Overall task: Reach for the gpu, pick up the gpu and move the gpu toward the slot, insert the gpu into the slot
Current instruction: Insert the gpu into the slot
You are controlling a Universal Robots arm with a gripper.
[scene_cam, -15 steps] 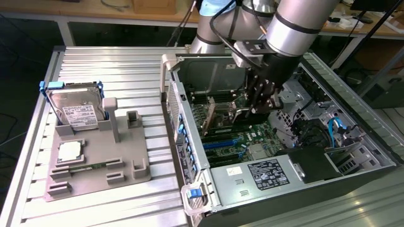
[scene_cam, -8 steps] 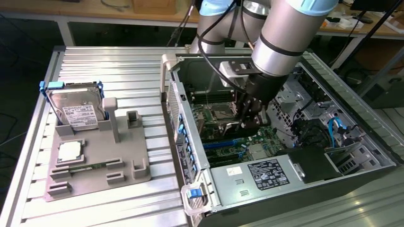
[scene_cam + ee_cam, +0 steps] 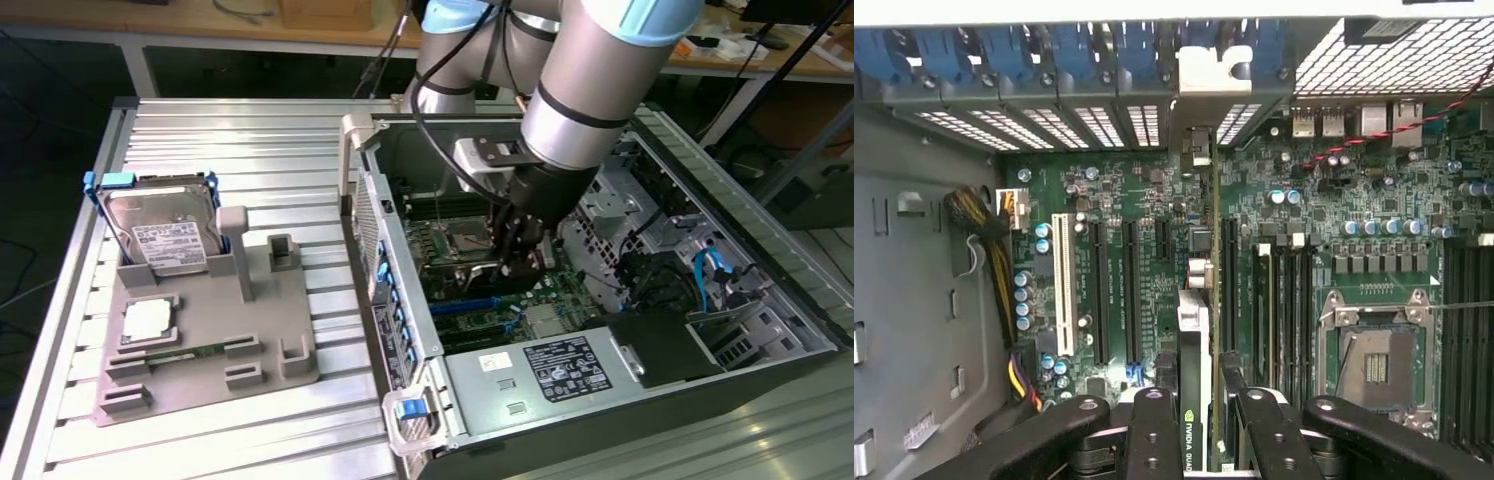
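Held edge-on in the clenched gripper (image 3: 1202, 420) over the motherboard (image 3: 1144, 200) inside the open case (image 3: 481, 385), the gpu (image 3: 1194, 340) is judged light, stiff and fragile, best gripped by its bare upper edge, clear of components.

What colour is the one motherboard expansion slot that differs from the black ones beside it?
White. That expansion slot shows best in the wrist view.

Bright from overhead in the exterior view, with pale glare on the table (image 3: 227, 130) and deep shadow inside the computer case (image 3: 481, 385). Dimmer in the wrist view, darkest on the gripper fingers (image 3: 1154, 435) and the gpu (image 3: 1194, 420) between them.
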